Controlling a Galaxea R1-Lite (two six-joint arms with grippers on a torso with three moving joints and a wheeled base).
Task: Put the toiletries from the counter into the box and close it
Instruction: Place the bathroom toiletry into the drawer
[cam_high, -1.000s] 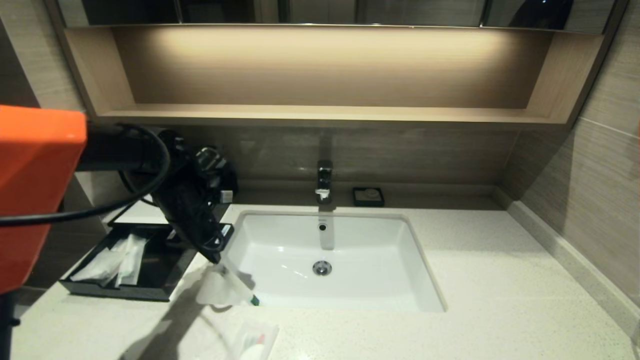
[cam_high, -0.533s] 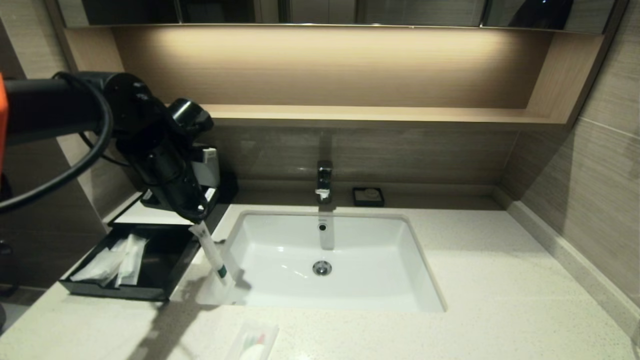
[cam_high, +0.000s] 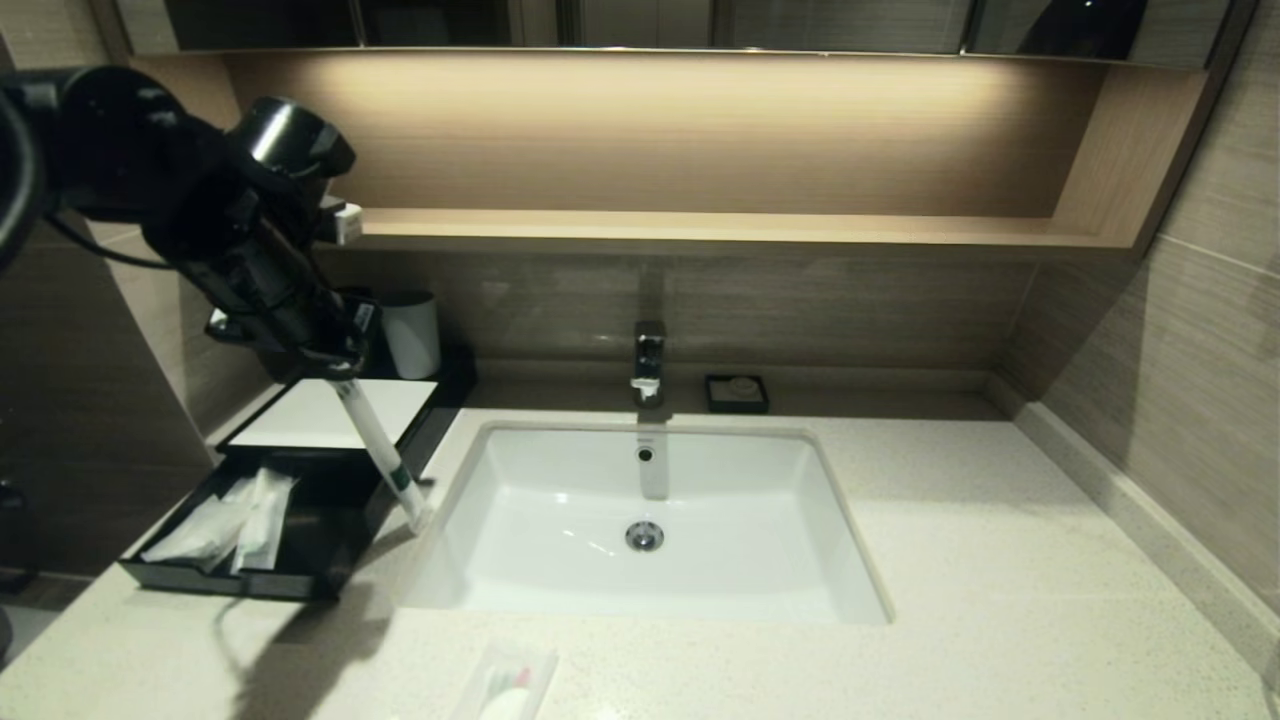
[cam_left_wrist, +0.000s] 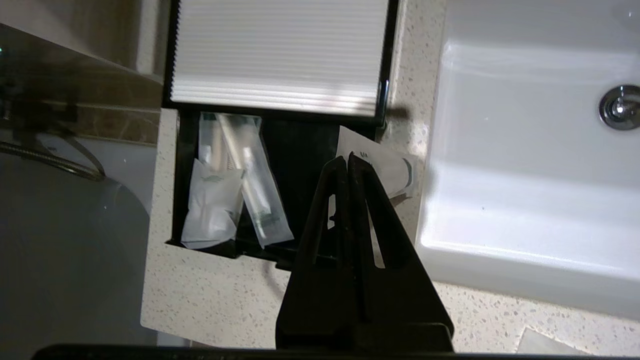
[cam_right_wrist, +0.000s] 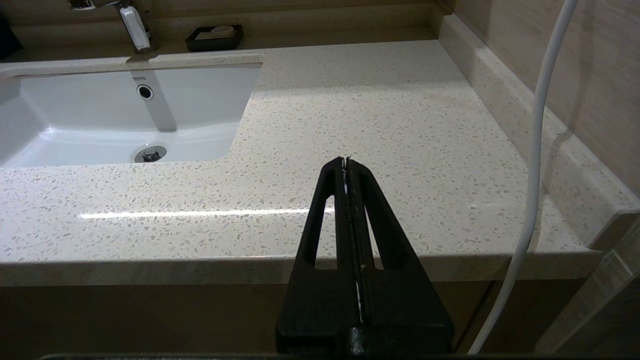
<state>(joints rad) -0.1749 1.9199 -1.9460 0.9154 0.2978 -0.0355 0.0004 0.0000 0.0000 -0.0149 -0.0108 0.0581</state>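
My left gripper (cam_high: 340, 372) is shut on the top end of a long slim packet (cam_high: 385, 455) with a green band, which hangs slanting down to the counter (cam_high: 950, 560) between the box and the sink. The left wrist view shows the same packet (cam_left_wrist: 387, 160) past my shut left gripper (cam_left_wrist: 347, 156). The black box (cam_high: 330, 412) has its drawer (cam_high: 320, 520) pulled out. In it lie a flat pouch (cam_left_wrist: 212, 210) and another slim packet (cam_left_wrist: 250, 175). A pouch with red-green print (cam_high: 510, 685) lies at the counter's front edge. My right gripper (cam_right_wrist: 346, 159) is shut and empty above the counter's front right edge.
The white sink (cam_high: 700, 500) with its faucet (cam_high: 648, 360) sits right of the box. A white cup (cam_high: 412, 335) stands behind the box, a small black soap dish (cam_high: 737, 393) by the faucet. The wooden shelf (cam_high: 700, 230) overhangs behind. A white cable (cam_right_wrist: 537, 150) hangs near my right gripper.
My left gripper has risen and moved back and to the left, carrying the slim packet up from beside the sink's front left corner to over the box.
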